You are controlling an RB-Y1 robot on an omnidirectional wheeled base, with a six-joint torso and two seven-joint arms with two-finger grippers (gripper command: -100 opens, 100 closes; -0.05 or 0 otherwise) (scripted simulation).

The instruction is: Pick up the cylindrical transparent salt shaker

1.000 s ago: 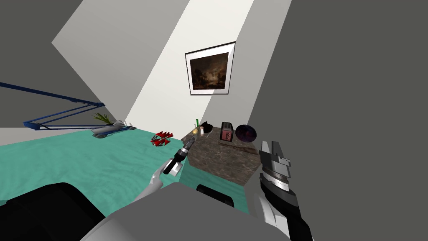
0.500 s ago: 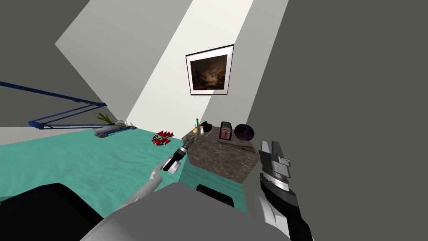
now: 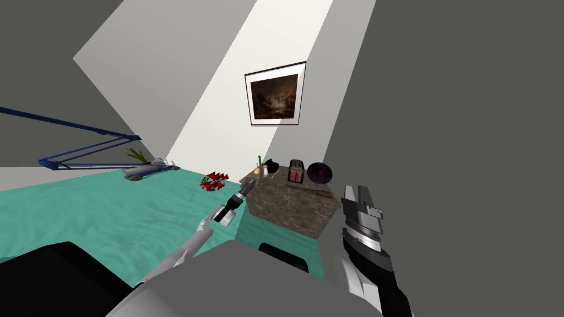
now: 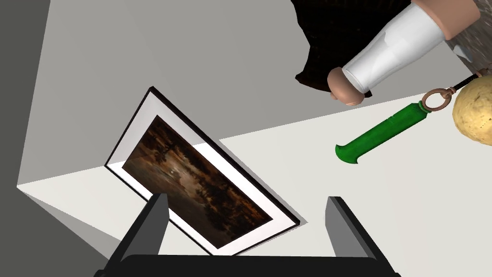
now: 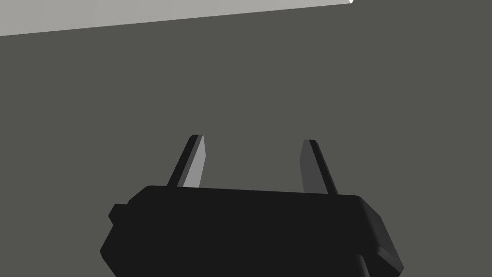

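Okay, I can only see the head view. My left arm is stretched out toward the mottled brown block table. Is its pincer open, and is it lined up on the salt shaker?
Observer: The left pincer is open, with nothing between its fingers.
Operator: And the shaker?
Observer: The clear cylindrical salt shaker with tan caps is ahead of the pincer but off to one side of its line, not between the fingers.
Operator: Anything close to it?
Observer: A green-handled tool with a copper ring stands close beside it, on the side nearer the pincer's line.
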